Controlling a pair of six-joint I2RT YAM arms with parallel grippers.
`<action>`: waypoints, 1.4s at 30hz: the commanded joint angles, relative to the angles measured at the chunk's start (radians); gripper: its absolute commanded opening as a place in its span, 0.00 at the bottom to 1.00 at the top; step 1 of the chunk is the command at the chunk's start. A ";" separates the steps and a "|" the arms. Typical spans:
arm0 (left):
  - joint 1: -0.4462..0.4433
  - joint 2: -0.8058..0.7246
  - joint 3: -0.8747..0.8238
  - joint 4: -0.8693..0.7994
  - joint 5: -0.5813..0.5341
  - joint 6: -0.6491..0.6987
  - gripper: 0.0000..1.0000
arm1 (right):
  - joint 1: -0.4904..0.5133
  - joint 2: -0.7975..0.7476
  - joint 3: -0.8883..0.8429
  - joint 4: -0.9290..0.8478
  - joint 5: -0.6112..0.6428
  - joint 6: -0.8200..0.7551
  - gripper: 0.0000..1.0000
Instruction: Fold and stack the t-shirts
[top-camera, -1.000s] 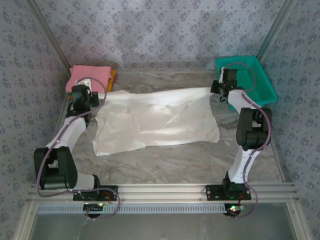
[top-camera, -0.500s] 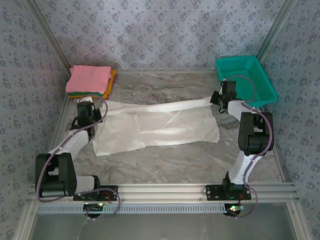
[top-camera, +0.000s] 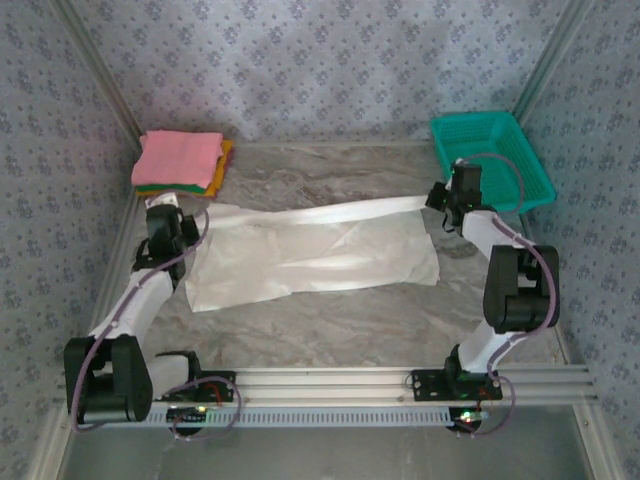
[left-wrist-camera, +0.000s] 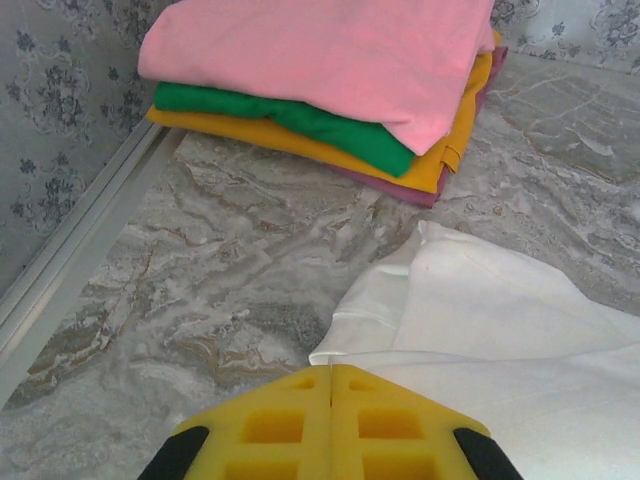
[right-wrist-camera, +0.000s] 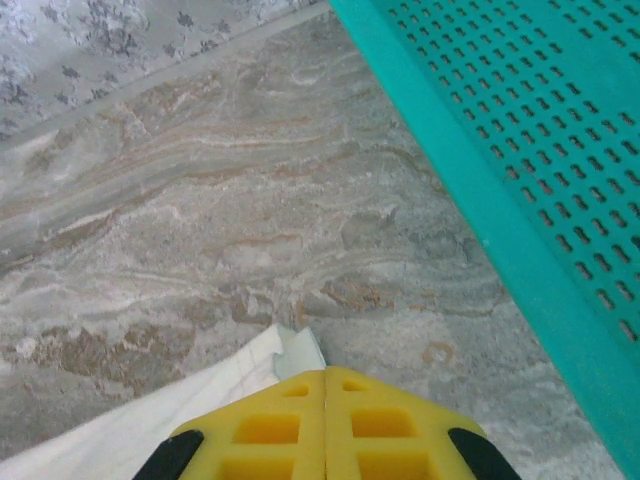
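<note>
The shirt (top-camera: 310, 262) lay mid-table; we had just drawn its 12 o'clock edge taut toward 6, starting the fold. The stack (top-camera: 182, 160) sat at 10. Our left gripper (left-wrist-camera: 330, 372) and right gripper (right-wrist-camera: 325, 375) stayed clamped on shirt corners.

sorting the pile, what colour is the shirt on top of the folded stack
Pink; the top shirt shows best in the left wrist view.
</note>
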 joint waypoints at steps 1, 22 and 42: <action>0.001 -0.047 -0.013 -0.062 -0.036 -0.078 0.00 | -0.013 -0.066 -0.089 -0.010 0.021 0.052 0.10; -0.110 0.127 0.166 -0.162 0.295 -0.026 0.55 | 0.212 0.093 0.158 -0.236 -0.193 0.102 0.00; -0.110 1.044 1.176 -0.713 0.024 0.029 0.77 | 0.216 0.279 0.258 -0.273 -0.270 0.116 0.00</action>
